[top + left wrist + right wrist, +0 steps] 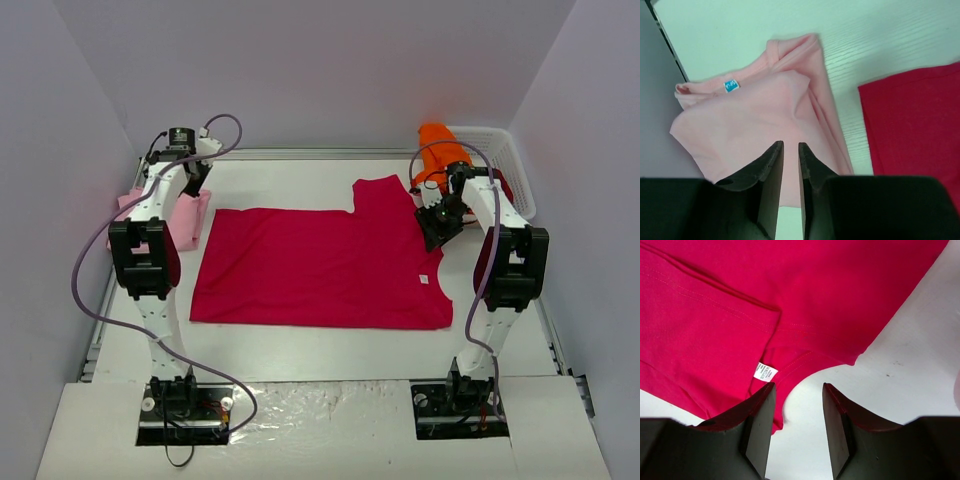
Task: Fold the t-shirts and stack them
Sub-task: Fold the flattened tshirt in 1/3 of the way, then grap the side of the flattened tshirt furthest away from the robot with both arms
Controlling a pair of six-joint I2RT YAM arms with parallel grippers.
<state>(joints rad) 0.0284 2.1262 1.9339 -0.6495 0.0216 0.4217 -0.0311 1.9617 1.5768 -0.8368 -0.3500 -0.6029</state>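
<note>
Pale-walled cell, white table.
Three plain walls, faintly lilac: back wall (320, 70), left wall (50, 150), right wall (590, 120). They close in the table (300, 350) on all but the near side. Tabletop white, with fine grain lines in the left wrist view. Grey metal rail (300, 153) along the far edge. White board (80, 430) across the near edge. Light even, shadows soft.

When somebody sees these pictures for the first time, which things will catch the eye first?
A large crimson shirt lies spread flat across the middle of the table. A pale pink shirt lies folded at the far left edge, and a bright orange shirt is heaped at the left end of the white basket in the far right corner.
</note>
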